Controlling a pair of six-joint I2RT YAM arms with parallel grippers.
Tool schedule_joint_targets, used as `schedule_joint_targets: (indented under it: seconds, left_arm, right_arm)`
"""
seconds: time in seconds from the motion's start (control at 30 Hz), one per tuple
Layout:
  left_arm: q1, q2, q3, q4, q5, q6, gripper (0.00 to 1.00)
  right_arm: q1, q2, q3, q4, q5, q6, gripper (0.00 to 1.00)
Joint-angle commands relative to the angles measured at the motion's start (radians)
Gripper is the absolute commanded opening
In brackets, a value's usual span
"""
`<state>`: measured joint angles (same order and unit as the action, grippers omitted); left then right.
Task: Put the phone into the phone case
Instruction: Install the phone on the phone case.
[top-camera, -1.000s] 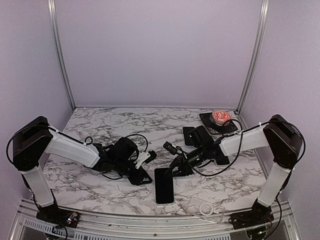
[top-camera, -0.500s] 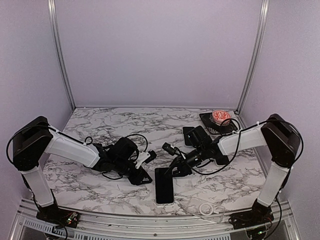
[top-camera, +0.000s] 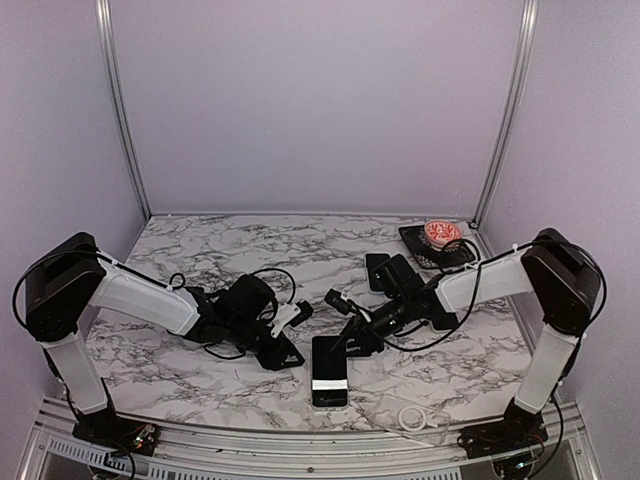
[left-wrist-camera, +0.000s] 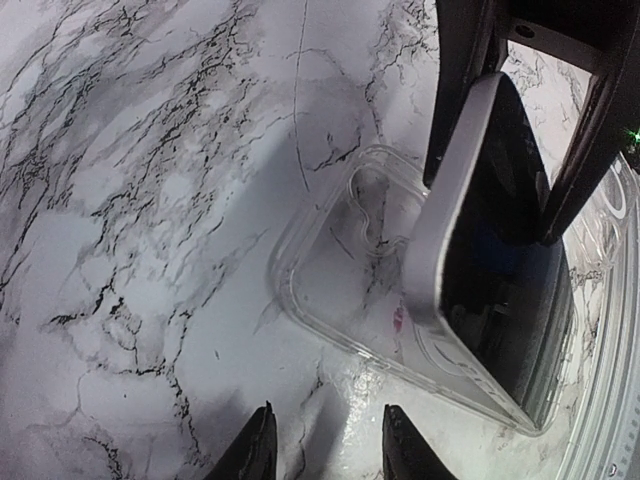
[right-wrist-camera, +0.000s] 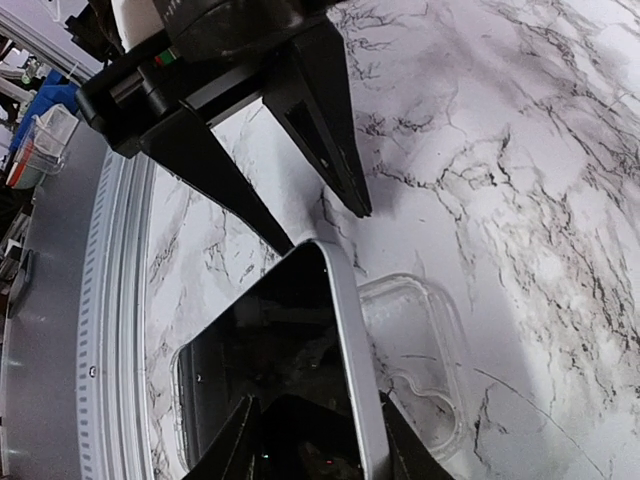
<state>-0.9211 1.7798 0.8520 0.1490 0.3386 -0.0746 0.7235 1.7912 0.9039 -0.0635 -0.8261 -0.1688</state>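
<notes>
Insertion step: phone (top-camera: 329, 368) sits near-centre, near end in case (left-wrist-camera: 330, 260), far end tilted up. right claw (right-wrist-camera: 318, 440) straddles the raised end (clamped or loose, can't tell). left claw (left-wrist-camera: 325, 445) released, empty, left of case. Next, I'd judge: press far end down flat.

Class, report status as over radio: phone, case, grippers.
Left gripper open, empty. Right gripper straddles phone at raised end. Phone tilted, low end in case. Nothing blocking.

We see soft, even light from overhead — the walls (top-camera: 320, 100) and marble table (top-camera: 200, 250) are bright, with faint shadows under the arms (top-camera: 140, 295). In both wrist views glare whitens the marble and glints on the clear phone case (left-wrist-camera: 330, 270) — the closest parts look slightly soft.
</notes>
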Motion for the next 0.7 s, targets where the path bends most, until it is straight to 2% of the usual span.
schedule_joint_targets:
  seconds: [0.0, 0.37, 0.67]
  left_arm:
    - [0.004, 0.001, 0.024, -0.029, -0.003, 0.004, 0.35]
    - [0.004, 0.000, 0.022, -0.031, 0.004, 0.009, 0.35]
    - [0.005, -0.001, 0.020, -0.031, 0.004, 0.010, 0.35]
  right_arm:
    - [0.005, 0.009, -0.001, -0.024, 0.124, -0.054, 0.35]
    - [0.005, 0.002, 0.017, -0.029, 0.154, -0.062, 0.47]
    - [0.006, -0.031, 0.042, -0.035, 0.220, -0.041, 0.50]
